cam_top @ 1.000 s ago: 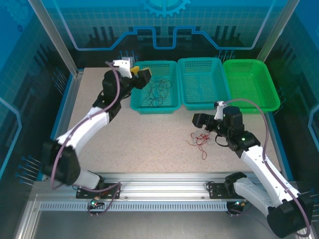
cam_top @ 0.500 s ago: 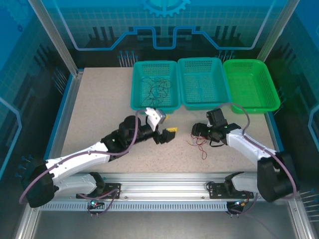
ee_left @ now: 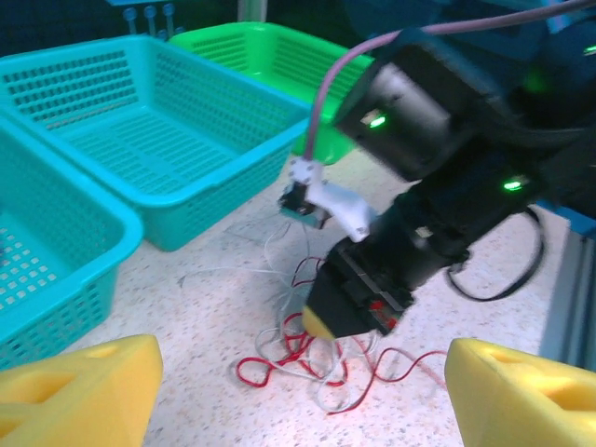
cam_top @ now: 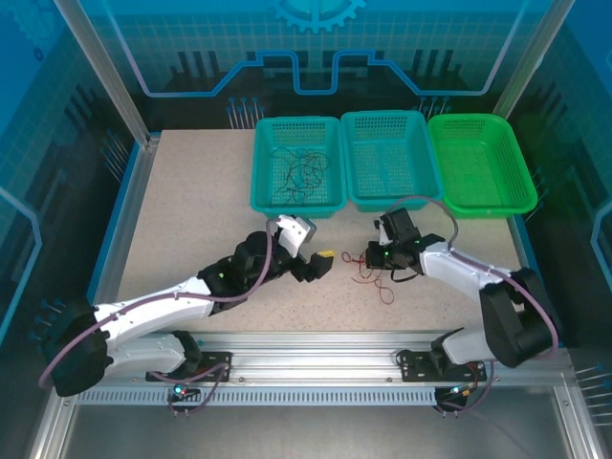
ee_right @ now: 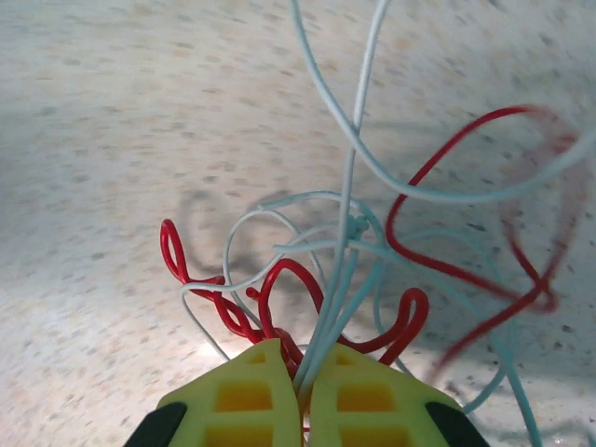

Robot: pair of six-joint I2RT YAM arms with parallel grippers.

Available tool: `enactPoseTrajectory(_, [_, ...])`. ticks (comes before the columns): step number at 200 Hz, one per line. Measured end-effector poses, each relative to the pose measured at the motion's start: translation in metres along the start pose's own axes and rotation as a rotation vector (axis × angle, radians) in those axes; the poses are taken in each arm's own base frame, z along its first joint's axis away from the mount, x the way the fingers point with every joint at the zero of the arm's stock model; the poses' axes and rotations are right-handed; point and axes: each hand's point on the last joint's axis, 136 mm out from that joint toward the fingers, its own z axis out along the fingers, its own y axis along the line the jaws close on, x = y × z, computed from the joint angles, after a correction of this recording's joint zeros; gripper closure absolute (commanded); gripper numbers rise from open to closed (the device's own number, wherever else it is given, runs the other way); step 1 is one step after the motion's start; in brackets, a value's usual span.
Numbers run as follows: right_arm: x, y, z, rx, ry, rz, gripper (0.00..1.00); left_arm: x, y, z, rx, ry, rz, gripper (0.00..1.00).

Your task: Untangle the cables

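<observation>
Cables (ee_right: 352, 226): thin red and white strands, looped and knotted on speckled surface (ee_right: 140, 112) | right end effector (ee_right: 300, 400): clamped on them | left end effector (ee_left: 298, 391): apart

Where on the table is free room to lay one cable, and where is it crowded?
The widest bare patch of table lies left of the left basket, beyond the left arm. A smaller strip lies between the green basket and the right arm. Crowded: between the left end effector and the right end effector, where the cables lie.
</observation>
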Motion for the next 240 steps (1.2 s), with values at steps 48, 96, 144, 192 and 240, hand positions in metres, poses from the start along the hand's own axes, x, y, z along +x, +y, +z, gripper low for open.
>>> enactPoseTrajectory(48, [0.001, 0.067, -0.042, -0.238, -0.059, -0.273, 1.0, 0.012, 0.07, -0.007, -0.217, 0.031, -0.319, 0.03])
enactPoseTrajectory(96, [0.008, 0.126, -0.065, -0.411, -0.04, -0.469, 0.99, 0.016, 0.078, -0.009, -0.23, 0.035, -0.469, 0.01])
enactPoseTrajectory(144, [0.011, 0.153, -0.08, -0.476, -0.041, -0.572, 1.0, 0.03, 0.08, -0.023, -0.218, 0.05, -0.061, 0.01])
enactPoseTrajectory(192, [0.018, 0.167, -0.098, -0.547, -0.057, -0.634, 1.0, 0.059, 0.072, -0.032, -0.136, 0.03, 0.284, 0.01])
enactPoseTrajectory(240, [0.009, 0.179, -0.131, -0.597, -0.138, -0.662, 1.0, 0.088, 0.052, -0.04, -0.008, 0.023, 0.455, 0.01])
